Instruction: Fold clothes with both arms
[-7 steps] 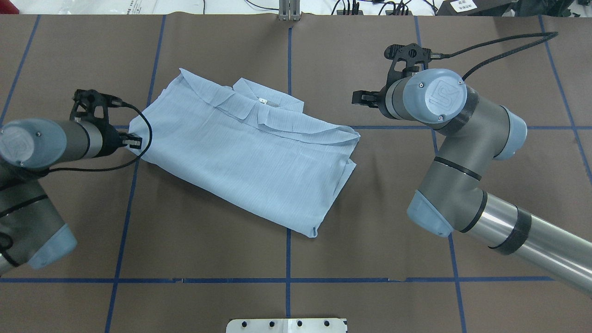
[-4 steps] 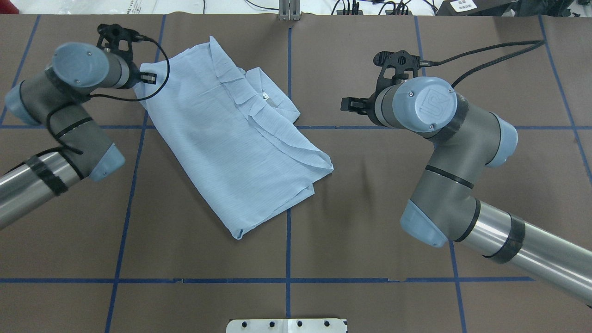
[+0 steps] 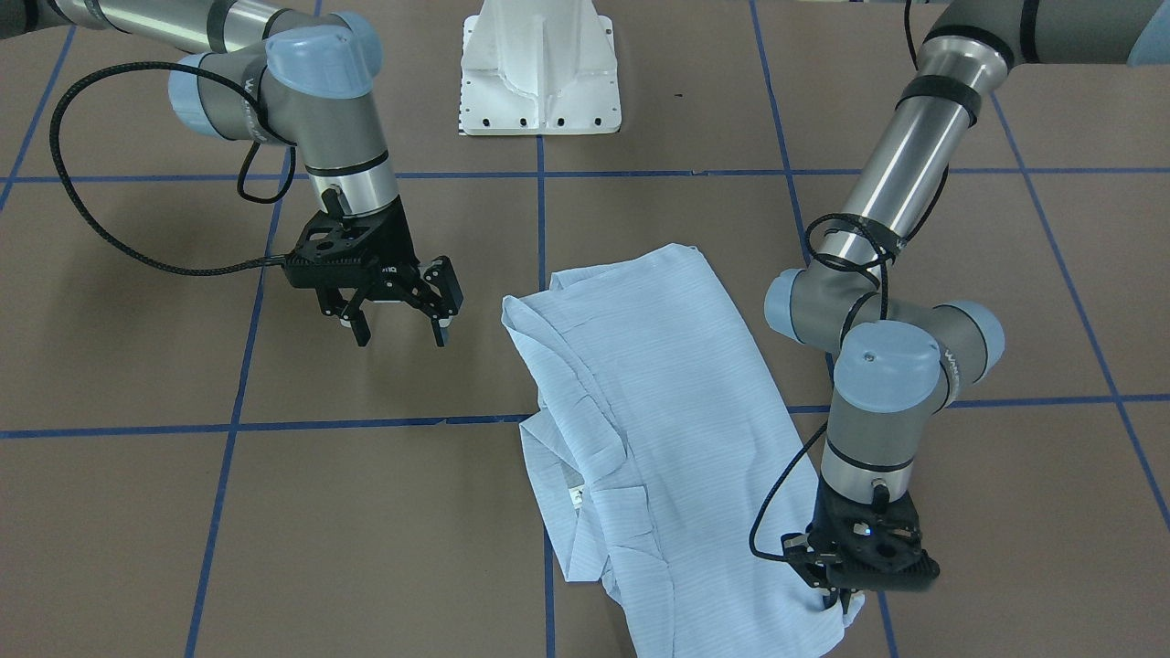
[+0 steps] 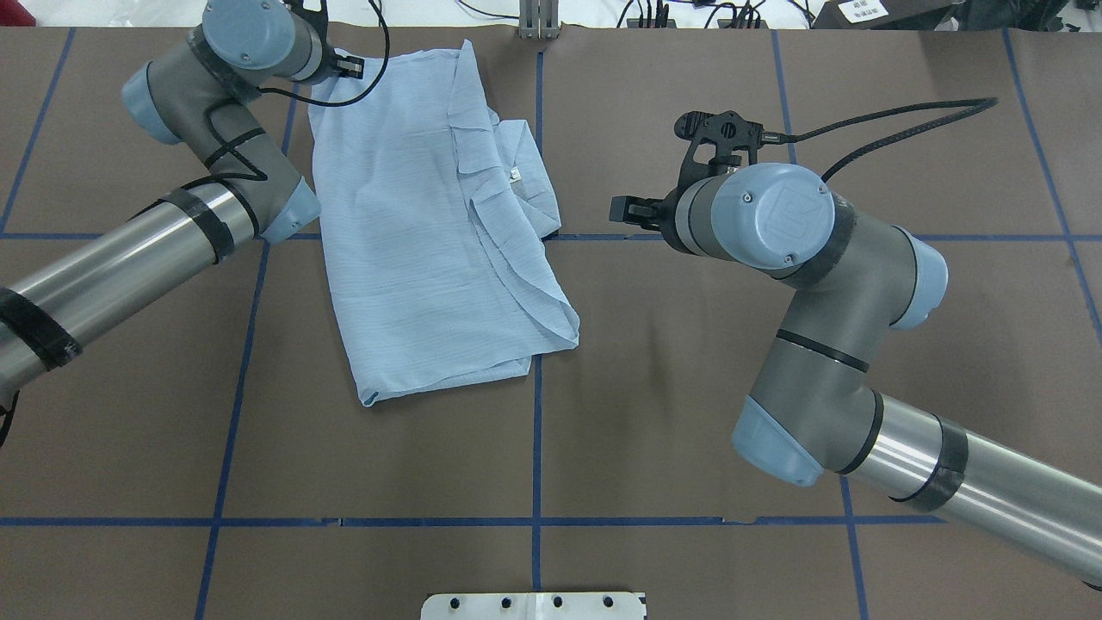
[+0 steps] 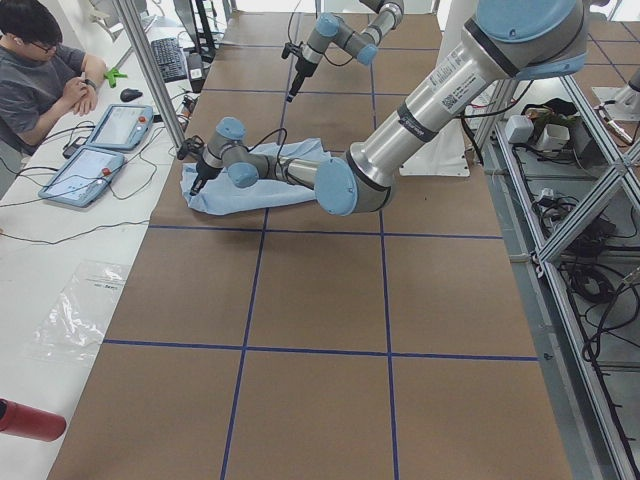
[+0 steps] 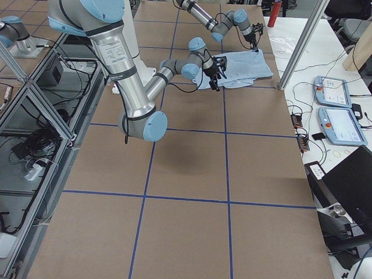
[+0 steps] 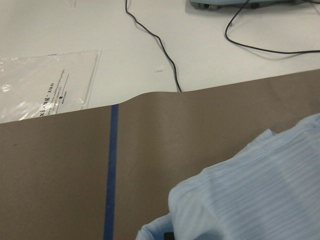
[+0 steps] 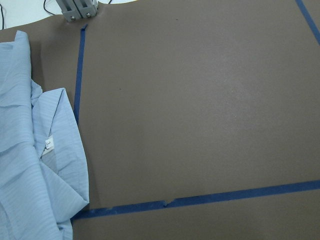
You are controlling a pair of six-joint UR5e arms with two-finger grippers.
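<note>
Nearest me, shirt (image 4: 413, 258) hem flat on table (image 4: 689, 387), folded lengthwise. Next, right gripper (image 3: 402, 338) near collar (image 4: 529, 185), apart, fingers spread, empty. Farthest, left gripper (image 3: 841, 599) pinching shirt corner at table's far edge. I fear thin cloth slipping pinch, or pull skewing fold.

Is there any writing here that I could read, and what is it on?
"UR": embossed on the blue cap of the right arm.
Neck label of the shirt: one mark, too small to read.
Plastic bag: printed lines, blurred.
Sticker on the left arm: unreadable.
</note>
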